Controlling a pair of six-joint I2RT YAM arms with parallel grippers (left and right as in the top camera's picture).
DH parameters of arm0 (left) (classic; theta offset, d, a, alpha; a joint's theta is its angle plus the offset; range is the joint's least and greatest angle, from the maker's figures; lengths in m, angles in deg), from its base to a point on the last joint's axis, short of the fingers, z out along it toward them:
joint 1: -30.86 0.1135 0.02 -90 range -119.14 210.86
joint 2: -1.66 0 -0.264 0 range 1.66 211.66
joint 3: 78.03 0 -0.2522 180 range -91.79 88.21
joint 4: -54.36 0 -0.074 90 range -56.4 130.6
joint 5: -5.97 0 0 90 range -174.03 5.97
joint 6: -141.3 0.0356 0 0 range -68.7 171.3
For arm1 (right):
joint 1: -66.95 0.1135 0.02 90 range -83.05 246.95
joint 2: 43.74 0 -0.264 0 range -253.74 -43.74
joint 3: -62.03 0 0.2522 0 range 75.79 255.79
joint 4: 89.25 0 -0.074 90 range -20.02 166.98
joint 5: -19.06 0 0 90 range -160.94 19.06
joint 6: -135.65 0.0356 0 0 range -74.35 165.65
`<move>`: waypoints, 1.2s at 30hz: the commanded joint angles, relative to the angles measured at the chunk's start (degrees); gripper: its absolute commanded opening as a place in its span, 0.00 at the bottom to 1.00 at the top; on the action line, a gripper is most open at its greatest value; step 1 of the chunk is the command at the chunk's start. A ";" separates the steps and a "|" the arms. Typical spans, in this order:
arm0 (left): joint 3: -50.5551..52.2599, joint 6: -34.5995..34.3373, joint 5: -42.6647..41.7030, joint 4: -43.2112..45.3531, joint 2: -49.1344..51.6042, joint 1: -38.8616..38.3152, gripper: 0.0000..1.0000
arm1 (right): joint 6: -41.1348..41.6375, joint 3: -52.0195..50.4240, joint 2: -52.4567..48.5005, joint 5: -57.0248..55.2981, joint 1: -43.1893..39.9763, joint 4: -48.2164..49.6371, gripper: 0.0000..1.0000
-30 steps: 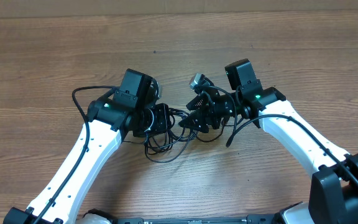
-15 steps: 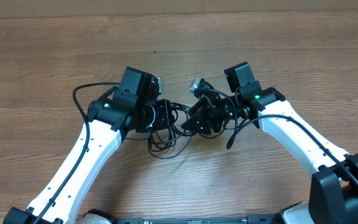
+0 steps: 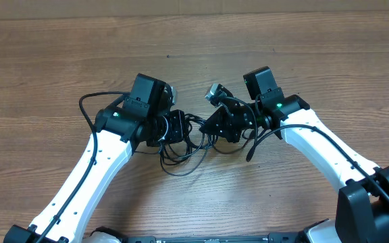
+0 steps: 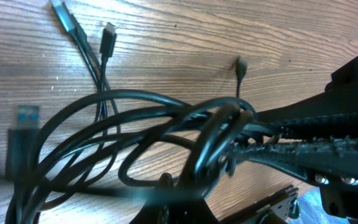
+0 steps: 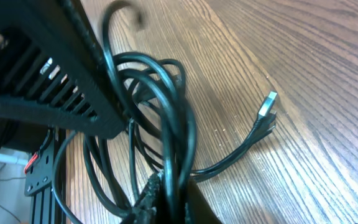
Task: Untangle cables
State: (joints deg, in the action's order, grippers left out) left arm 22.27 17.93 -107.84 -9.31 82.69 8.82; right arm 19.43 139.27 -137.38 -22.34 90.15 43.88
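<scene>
Jaws together, the left gripper (image 3: 173,127) is clamping the cables (image 3: 181,158), and the right gripper (image 3: 215,125) is pinching shut on the same bundle just beside it, neither arm nearer. The tangle is stretching left to right between them, loops sagging above the table (image 3: 46,54) toward the robot, a silver-tipped plug (image 5: 267,104) trailing loose. Fingers are covering the crossings, so which strand each jaw is holding is hard to tell.
</scene>
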 commanded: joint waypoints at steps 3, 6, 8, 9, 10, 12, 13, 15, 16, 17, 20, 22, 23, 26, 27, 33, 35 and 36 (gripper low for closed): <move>0.15 -10.99 6.05 -0.94 0.28 -0.09 0.04 | 3.54 1.40 1.49 1.57 -0.90 1.64 0.04; 0.15 -14.99 7.91 -1.20 0.28 -0.11 0.04 | 3.96 1.40 1.49 1.60 -1.62 1.46 0.04; 0.15 -16.79 8.26 -0.98 0.28 -0.11 0.04 | 3.98 1.40 1.49 1.57 -1.99 1.20 0.04; 0.15 -18.01 9.09 -1.05 0.28 -0.09 0.05 | 4.02 1.40 1.49 1.57 -2.08 1.16 0.04; 0.15 -19.19 10.08 -1.25 0.28 -0.11 0.04 | 4.20 1.40 1.49 1.55 -2.14 1.18 0.04; 0.15 -22.34 12.17 -1.99 0.28 -0.11 0.04 | 5.31 1.40 1.49 1.55 -2.51 1.51 0.04; 0.15 -24.37 13.05 -2.62 0.28 -0.09 0.04 | 5.49 1.40 1.49 1.60 -2.78 1.51 0.04; 0.15 -29.03 15.06 -4.13 0.28 -0.04 0.04 | 6.14 1.40 1.49 1.55 -3.28 1.49 0.04; 0.15 -32.09 16.17 -5.01 0.28 -0.04 0.04 | 6.88 1.40 1.49 1.57 -3.72 1.49 0.04; 0.15 -34.42 16.96 -5.66 0.28 -0.07 0.04 | 7.32 1.40 1.49 1.55 -3.93 1.49 0.04; 0.15 -39.47 17.68 -6.91 0.28 -0.07 0.04 | 8.26 1.40 1.49 1.55 -4.72 1.51 0.04; 0.15 -41.83 18.08 -7.37 0.28 -0.07 0.04 | 8.76 1.40 1.49 1.57 -5.25 1.49 0.04; 0.15 -42.34 18.01 -7.37 0.28 -0.07 0.04 | 9.31 1.40 1.49 1.55 -5.38 1.51 0.04; 0.15 -42.40 18.03 -7.34 0.28 -0.07 0.04 | 9.79 1.40 1.49 1.55 -5.70 1.51 0.04; 0.15 -42.27 18.05 -7.34 0.28 -0.07 0.04 | 9.79 1.40 1.49 1.53 -5.73 1.51 0.04; 0.15 -45.90 18.21 -9.09 0.28 -0.04 0.04 | 12.13 1.40 1.49 0.15 -5.73 1.70 0.04; 0.15 -48.68 18.29 -9.94 0.28 -0.07 0.04 | 13.49 1.40 1.49 -0.74 -5.70 1.92 0.04; 0.15 -50.21 18.29 -10.32 0.28 -0.07 0.04 | 14.29 1.40 1.49 -1.31 -5.70 2.05 0.04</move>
State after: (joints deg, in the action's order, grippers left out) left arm 22.27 -25.89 -96.67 -17.02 82.69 7.61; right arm 31.06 139.31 -137.38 -18.69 87.09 45.46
